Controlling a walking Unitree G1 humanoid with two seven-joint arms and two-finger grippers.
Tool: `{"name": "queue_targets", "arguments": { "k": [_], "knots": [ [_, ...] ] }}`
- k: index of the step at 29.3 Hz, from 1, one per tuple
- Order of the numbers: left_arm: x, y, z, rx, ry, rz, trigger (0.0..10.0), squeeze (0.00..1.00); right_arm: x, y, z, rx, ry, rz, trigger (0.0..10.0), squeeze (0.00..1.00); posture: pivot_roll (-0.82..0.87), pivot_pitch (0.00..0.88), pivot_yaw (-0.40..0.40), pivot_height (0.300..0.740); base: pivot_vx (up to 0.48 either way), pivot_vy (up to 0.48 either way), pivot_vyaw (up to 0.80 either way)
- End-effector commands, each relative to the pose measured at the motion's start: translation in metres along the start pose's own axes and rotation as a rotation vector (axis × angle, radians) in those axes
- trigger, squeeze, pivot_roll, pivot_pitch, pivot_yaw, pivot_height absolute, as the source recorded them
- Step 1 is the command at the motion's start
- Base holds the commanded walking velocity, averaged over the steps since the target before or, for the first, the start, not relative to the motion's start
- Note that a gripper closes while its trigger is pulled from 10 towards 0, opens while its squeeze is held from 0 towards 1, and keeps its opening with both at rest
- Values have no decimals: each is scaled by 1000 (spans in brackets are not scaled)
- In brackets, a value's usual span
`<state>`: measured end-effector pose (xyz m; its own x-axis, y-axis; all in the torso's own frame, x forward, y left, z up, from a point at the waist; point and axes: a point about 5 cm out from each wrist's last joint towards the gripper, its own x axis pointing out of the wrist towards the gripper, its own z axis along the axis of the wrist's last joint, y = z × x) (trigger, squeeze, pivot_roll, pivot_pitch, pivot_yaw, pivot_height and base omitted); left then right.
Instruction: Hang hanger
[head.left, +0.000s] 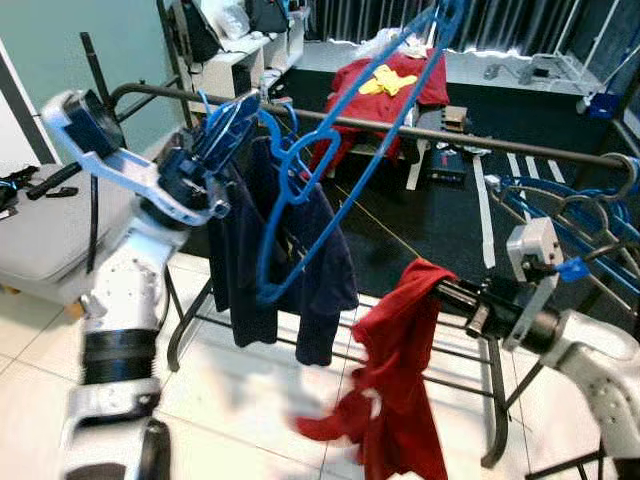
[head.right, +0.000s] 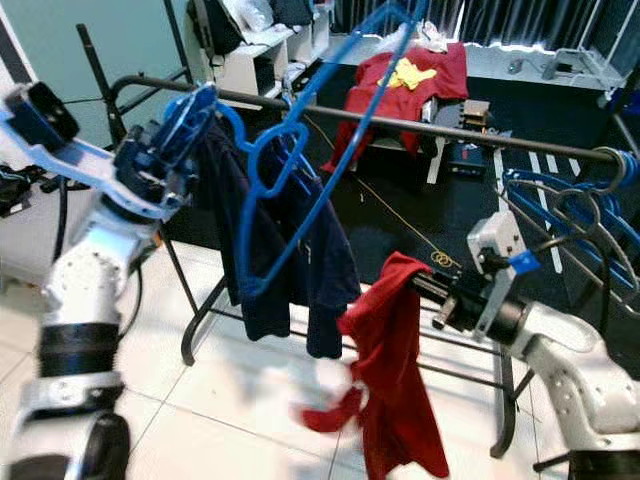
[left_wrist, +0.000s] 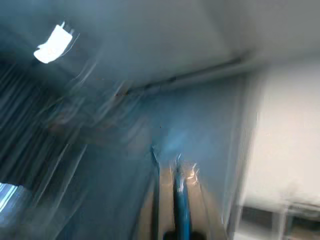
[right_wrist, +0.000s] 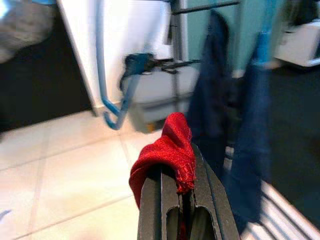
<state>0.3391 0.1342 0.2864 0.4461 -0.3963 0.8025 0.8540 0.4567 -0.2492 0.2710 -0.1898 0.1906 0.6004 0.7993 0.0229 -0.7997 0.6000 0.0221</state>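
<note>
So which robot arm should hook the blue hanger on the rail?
Left, probably. The left gripper already holds the blue hanger up beside the rail. The right gripper is lower, shut on the red garment.

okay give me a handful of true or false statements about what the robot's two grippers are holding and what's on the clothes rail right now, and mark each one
1. The right gripper is clamped on a red cloth garment. True.
2. The left gripper holds a blue plastic hanger up near the dark metal clothes rail. True.
3. The red garment is already threaded onto the blue hanger. False: it hangs from the right gripper, apart from the hanger.
4. A dark navy garment hangs from the rail. True.
5. The rail's right end is bare. False: a bunch of blue wire hangers hangs there.
6. The floor beneath the rack is all carpet. False: white tiles lie beneath the rack.
</note>
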Motion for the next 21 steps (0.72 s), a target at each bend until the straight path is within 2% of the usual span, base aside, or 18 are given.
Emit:
{"name": "queue_targets", "arguments": {
  "k": [1, 2, 5, 6, 7, 8, 10, 11, 14, 19, 20, 21],
  "knots": [
    [1, 10, 2, 25, -28, 123, 10000, 0, 4, 6, 4, -30, -7, 25, 0, 0, 26, 33, 9, 740, 0, 0, 0],
    [1, 10, 2, 25, -28, 123, 10000, 0, 4, 6, 4, -30, -7, 25, 0, 0, 26, 33, 9, 740, 0, 0, 0],
    [6, 23, -1, 27, -98, 322, 10000, 0, 6, 15, -15, -25, 97, 55, 0, 0, 22, 36, 14, 740, 0, 0, 0],
    [6, 23, -1, 27, -98, 322, 10000, 0, 6, 15, -15, -25, 97, 55, 0, 0, 22, 36, 14, 740, 0, 0, 0],
    [8, 29, 5, 18, -158, 401, 10000, 0, 3, 15, -27, -27, 167, 49, 0, 0, 18, 38, 12, 740, 0, 0, 0],
    [8, 29, 5, 18, -158, 401, 10000, 0, 3, 15, -27, -27, 167, 49, 0, 0, 18, 38, 12, 740, 0, 0, 0],
    [10, 37, 18, -9, -249, 490, 10000, 0, -3, 12, -43, -26, 265, 12, 0, 0, 11, 39, 10, 740, 0, 0, 0],
    [10, 37, 18, -9, -249, 490, 10000, 0, -3, 12, -43, -26, 265, 12, 0, 0, 11, 39, 10, 740, 0, 0, 0],
    [9, 49, 42, -31, -370, 561, 10000, 0, -17, -8, -71, -15, 387, -167, 0, 0, 4, 40, 14, 740, 0, 0, 0],
    [7, 51, 47, -25, -384, 564, 10000, 0, -21, -12, -76, -14, 406, -207, 0, 0, 4, 40, 14, 740, 0, 0, 0],
    [-1, 55, 55, 84, -339, 543, 10000, 0, -27, -26, -78, -17, 391, -343, 0, 0, 3, 41, 19, 740, 0, 0, 0],
    [-13, 61, 55, 280, -186, 546, 10000, 0, -35, -39, -80, 16, 349, -481, 4824, 0, 2, 41, 19, 740, 0, 0, 0]
  ]
}}
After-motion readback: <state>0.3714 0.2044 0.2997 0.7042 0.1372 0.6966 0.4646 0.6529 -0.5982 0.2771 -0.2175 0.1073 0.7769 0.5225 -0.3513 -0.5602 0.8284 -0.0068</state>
